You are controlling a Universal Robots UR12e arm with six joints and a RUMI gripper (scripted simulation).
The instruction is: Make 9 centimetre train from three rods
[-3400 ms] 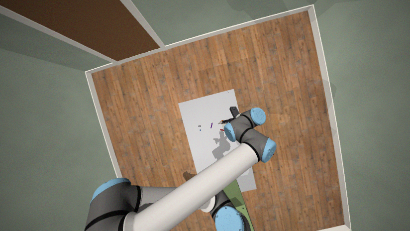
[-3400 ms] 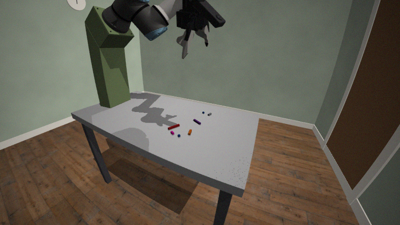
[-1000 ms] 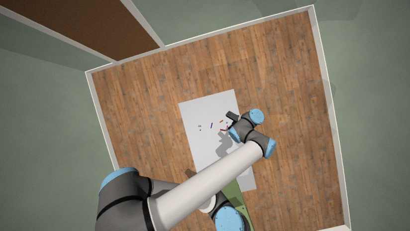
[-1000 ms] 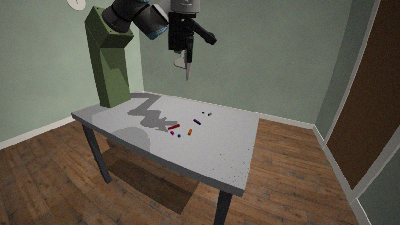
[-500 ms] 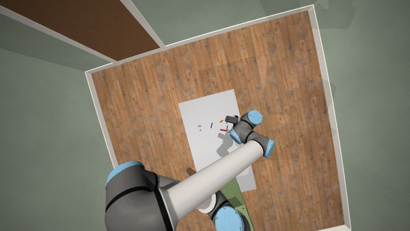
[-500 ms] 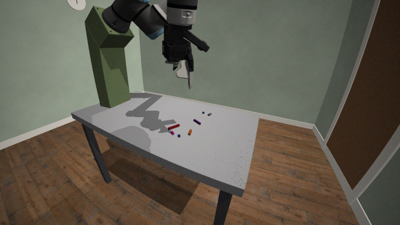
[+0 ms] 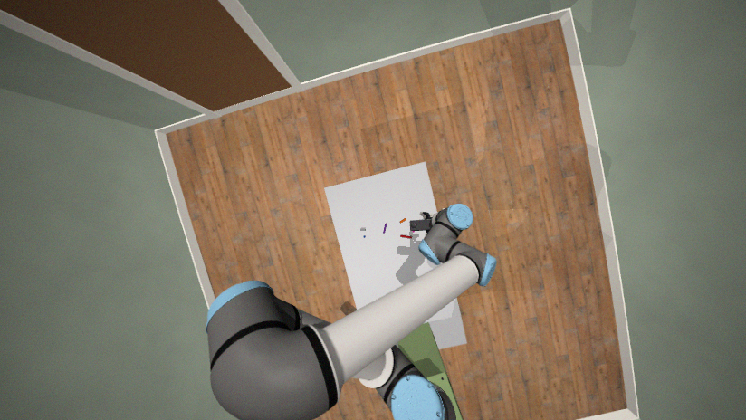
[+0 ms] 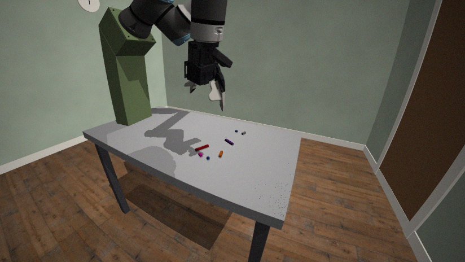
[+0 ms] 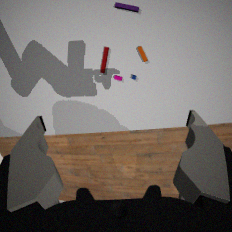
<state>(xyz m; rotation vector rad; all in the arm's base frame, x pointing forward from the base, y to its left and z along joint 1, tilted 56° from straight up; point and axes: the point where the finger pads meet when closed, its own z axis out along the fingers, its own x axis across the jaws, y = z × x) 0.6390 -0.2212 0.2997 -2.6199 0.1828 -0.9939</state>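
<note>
One red rod point(image 7: 406, 236) point(image 8: 202, 147) point(image 9: 104, 60) is lying flat on the surface point(image 7: 378, 193) point(image 8: 260, 162) point(image 9: 175, 95), a magenta rod point(image 7: 411, 231) point(image 8: 200, 154) point(image 9: 118, 78) sitting near one end and a blue rod point(image 8: 207, 157) point(image 9: 133, 77) resting just beyond that. Above the red rod's neighbourhood, the pincer point(image 7: 420, 224) point(image 8: 206, 100) point(image 9: 115, 114) is hanging wide apart, gripping nothing. I'm worrying about those close neighbours: coming down so widely spread, a finger could be knocking one aside, and tiny rods could be rolling or twisting when pinched, spoiling the line.

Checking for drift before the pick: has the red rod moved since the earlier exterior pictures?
No, the red rod lies at the same place on the table.
</note>
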